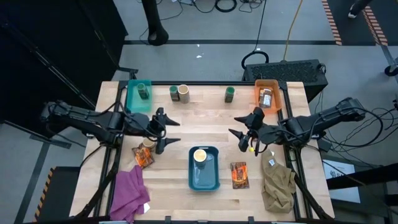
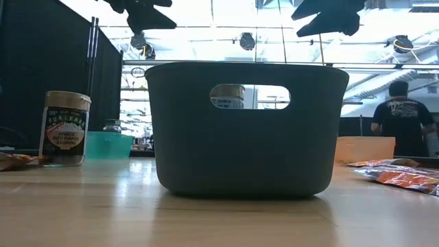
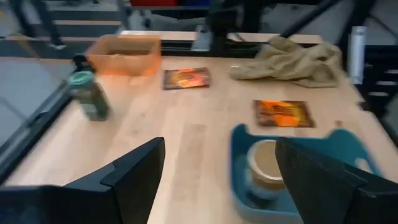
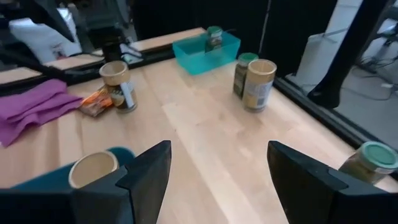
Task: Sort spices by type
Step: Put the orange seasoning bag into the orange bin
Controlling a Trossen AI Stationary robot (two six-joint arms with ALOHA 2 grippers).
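High view: left gripper point(image 1: 175, 130) and right gripper point(image 1: 235, 125) both spread wide, nothing held

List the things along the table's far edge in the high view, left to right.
Teal bin holding a green jar → green jar → cream-topped jar → green jar → orange bin.

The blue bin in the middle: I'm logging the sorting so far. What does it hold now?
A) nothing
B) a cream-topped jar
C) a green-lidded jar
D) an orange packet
B: the high view shows one cream-topped jar standing in the blue bin, with nothing else inside.
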